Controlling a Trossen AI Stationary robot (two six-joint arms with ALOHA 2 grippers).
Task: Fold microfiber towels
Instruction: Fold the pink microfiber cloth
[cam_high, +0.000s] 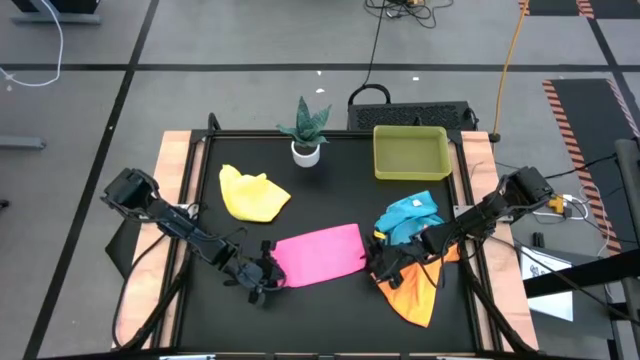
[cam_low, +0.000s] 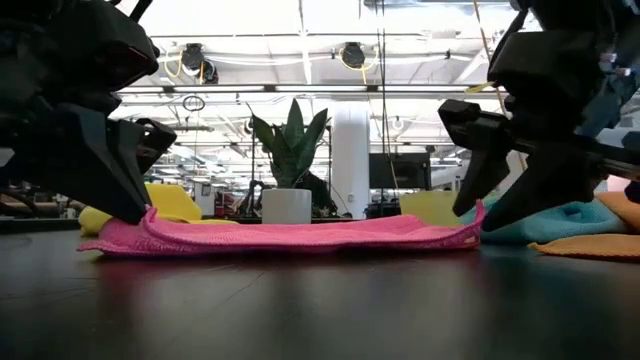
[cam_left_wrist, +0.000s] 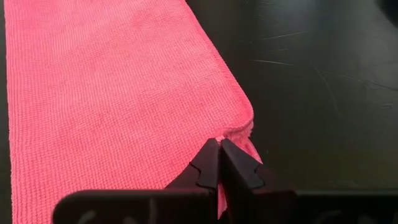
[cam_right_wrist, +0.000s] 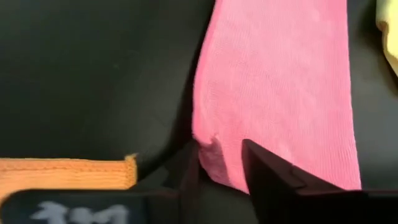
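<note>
Pink towel (cam_high: 320, 252) lies flat mid-table. Left gripper (cam_left_wrist: 219, 163) is clenched on its near-left corner. Right gripper (cam_right_wrist: 221, 163) straddles the right corner, fingers apart, not yet pinched. Next, probably: close right, lift both corners, fold over.

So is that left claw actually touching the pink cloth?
Touching. In the left wrist view, the left gripper has its jaws shut on the corner of the pink towel, the fabric pinched between them.
</note>
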